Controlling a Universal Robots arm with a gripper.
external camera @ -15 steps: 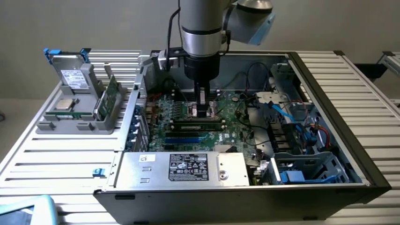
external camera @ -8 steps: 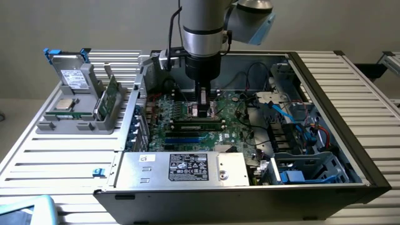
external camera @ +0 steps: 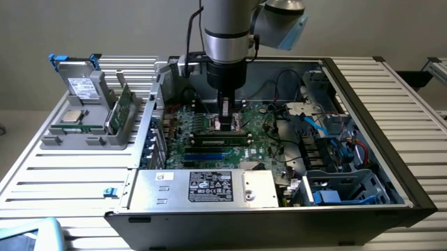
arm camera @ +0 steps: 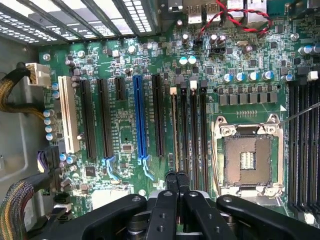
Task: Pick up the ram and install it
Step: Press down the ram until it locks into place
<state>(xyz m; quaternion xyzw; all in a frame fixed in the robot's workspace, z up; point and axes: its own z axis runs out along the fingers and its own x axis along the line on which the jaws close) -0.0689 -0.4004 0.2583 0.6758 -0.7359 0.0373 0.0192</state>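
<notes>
Gripper (external camera: 229,123) is inside the case, fingers pressed together, tips right above the ram (external camera: 222,139), which already sits in a slot on the motherboard (arm camera: 125,135) beside the CPU socket (arm camera: 247,160). It looks like a press-to-seat step: push straight down, centred on the stick's edge, evenly, so both end latches catch and the stick doesn't tilt.
</notes>
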